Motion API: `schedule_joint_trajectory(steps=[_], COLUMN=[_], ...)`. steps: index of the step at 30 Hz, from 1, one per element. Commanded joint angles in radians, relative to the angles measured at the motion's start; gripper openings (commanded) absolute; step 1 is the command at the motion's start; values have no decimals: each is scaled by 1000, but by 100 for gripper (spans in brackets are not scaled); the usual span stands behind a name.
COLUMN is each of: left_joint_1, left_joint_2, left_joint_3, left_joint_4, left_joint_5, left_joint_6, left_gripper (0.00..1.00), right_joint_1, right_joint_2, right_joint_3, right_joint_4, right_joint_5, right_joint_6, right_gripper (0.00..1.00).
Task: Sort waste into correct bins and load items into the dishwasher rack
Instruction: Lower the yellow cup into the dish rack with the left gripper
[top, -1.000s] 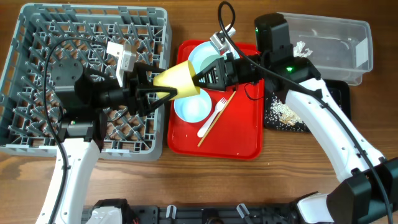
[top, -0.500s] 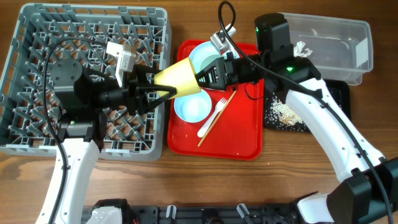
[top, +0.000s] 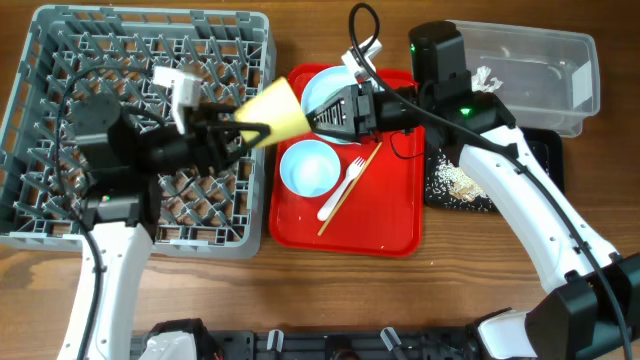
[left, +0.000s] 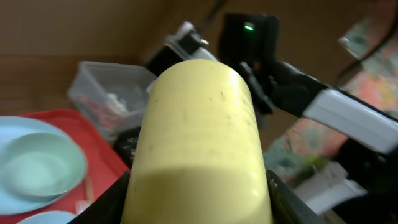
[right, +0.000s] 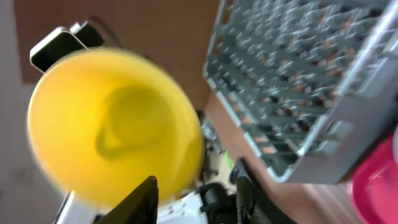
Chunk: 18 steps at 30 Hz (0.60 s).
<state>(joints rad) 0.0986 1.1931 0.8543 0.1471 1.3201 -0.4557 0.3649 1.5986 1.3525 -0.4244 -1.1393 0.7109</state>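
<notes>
So, nearest the robot, the red rectangular plastic serving tray (top: 385, 228) carries a round pale blue bowl (top: 310, 167). A white plastic fork (top: 341, 188) and a thin wooden chopstick (top: 326, 226) lie close together at the bowl's 4 o'clock.

Further out, at the bowl's 11 o'clock, the small yellow tapered cup (top: 275, 108) hangs on its side in the air over the seam between tray and rack. The left gripper (top: 236, 130) is clenched on its narrow base end, and the left wrist view shows a finger on each flank. The right gripper (top: 318, 113), at the cup's 3 o'clock, faces the mouth with fingers spread and clear of the rim: released.

This reads as a hand-off, with the left arm as carrier. The large square grey plastic dishwasher rack (top: 45, 25) lies at 9 o'clock. The next move calls for swinging the cup that way over the rack wall, tipping its mouth down and lowering it between pegs.

Farthest, at 2 o'clock, the clear plastic rectangular tub (top: 545, 85) holds a crumpled white tissue (top: 486, 78).
</notes>
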Motion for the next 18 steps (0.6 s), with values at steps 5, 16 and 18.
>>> schedule_joint_trajectory(steps=[5,16,18], left_joint_1=[98,105,105], left_joint_2=[0,-98,-132], left_joint_3=[14,38,61], left_joint_4=[-214,-597,-671], left_joint_5=[-272,-856,-933], left_joint_6=[60,111,111], left_gripper=[41,25,23], right_joint_1=[-62,-69,-74], right_joint_2=[-1,-32,-44], right_joint_3=[9,10,11], right_joint_4=[-138,-445,-475], right_joint_5=[335,742,786], right_joint_6=[-87,-328,-347], right_gripper=[43,43,43])
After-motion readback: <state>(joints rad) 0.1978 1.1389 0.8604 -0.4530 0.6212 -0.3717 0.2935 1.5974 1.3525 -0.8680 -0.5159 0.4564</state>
